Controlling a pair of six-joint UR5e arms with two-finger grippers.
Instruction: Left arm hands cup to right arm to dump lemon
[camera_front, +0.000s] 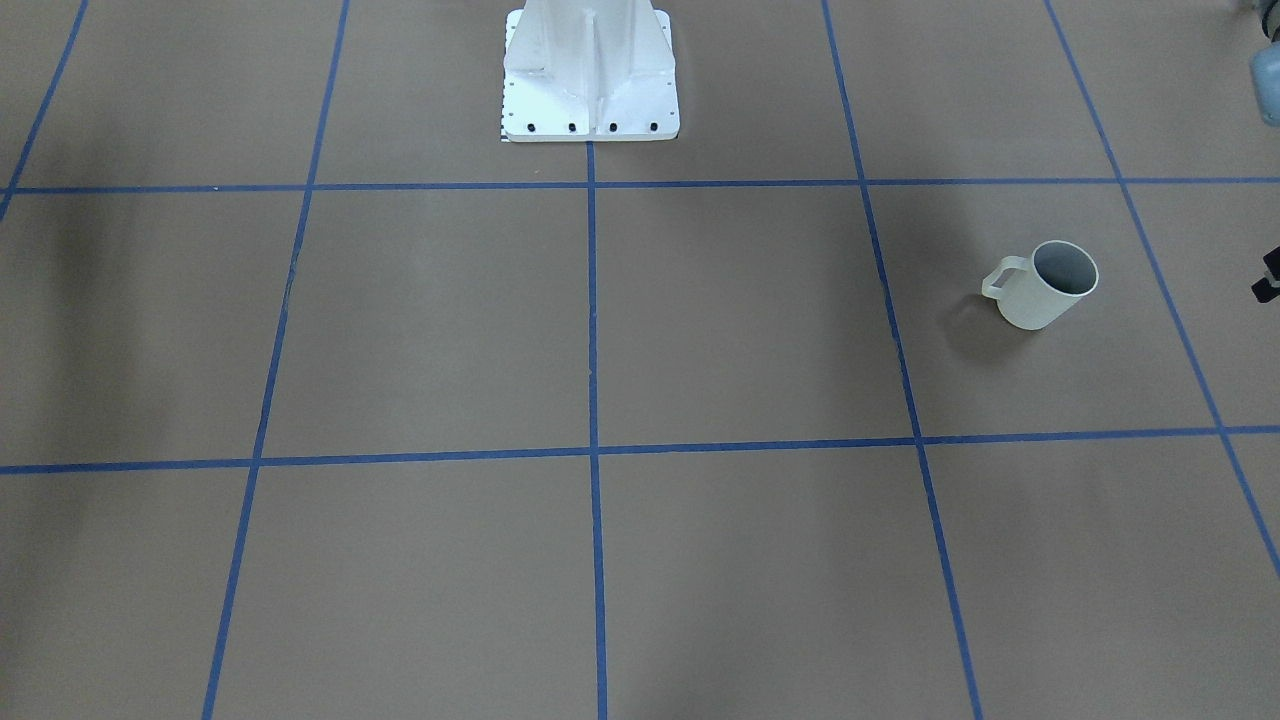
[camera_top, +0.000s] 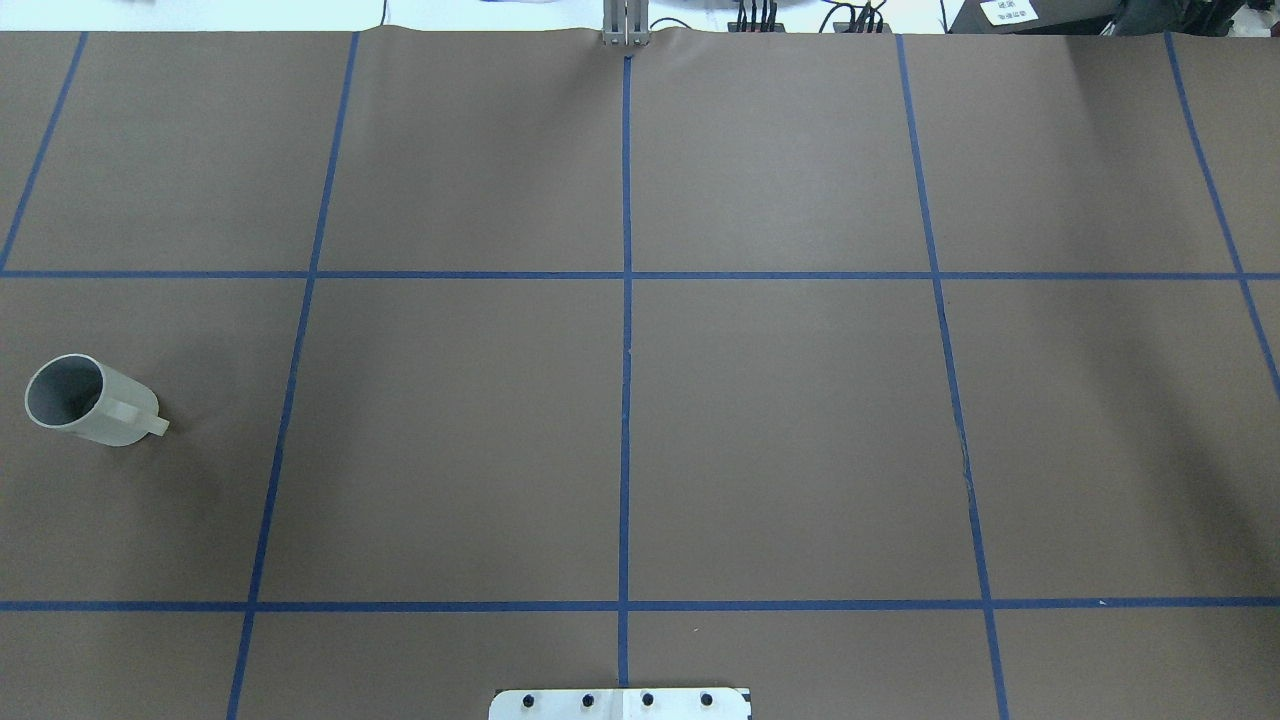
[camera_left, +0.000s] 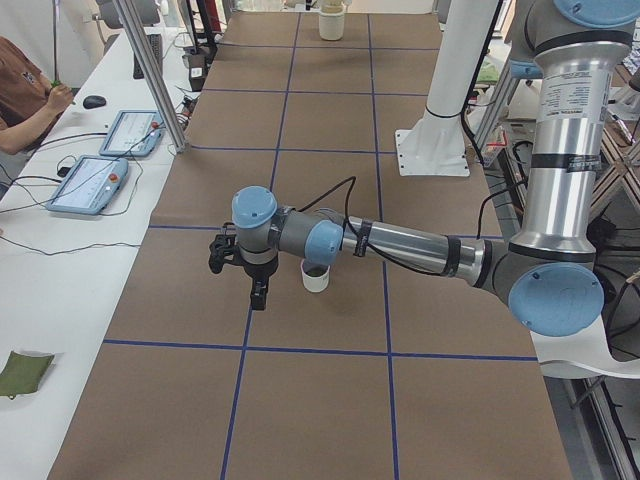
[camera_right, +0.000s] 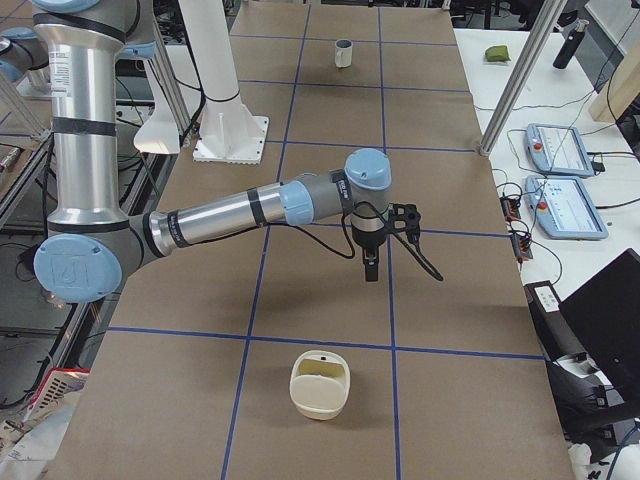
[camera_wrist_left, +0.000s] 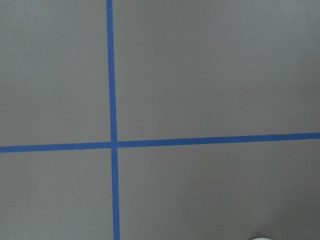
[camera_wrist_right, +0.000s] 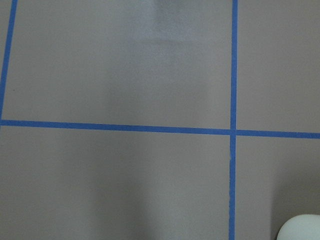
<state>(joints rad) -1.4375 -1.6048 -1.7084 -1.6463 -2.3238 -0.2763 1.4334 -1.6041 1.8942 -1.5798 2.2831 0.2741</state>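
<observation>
The cream-white cup (camera_front: 1045, 285) stands upright on the brown table on my left side, handle toward the table's middle. It also shows in the overhead view (camera_top: 85, 400) and the exterior left view (camera_left: 316, 276). Its inside is dark grey, and no lemon shows in any view. My left gripper (camera_left: 258, 296) hangs above the table just beside the cup, toward the table's end; I cannot tell whether it is open or shut. My right gripper (camera_right: 370, 268) hangs above the table's right part, far from the cup, and I cannot tell its state either.
A cream-white container (camera_right: 320, 385) lies on the table near its right end, below my right arm. The white robot base (camera_front: 590, 75) stands at the table's middle. Tablets (camera_left: 105, 170) and an operator (camera_left: 25, 95) are along the far side.
</observation>
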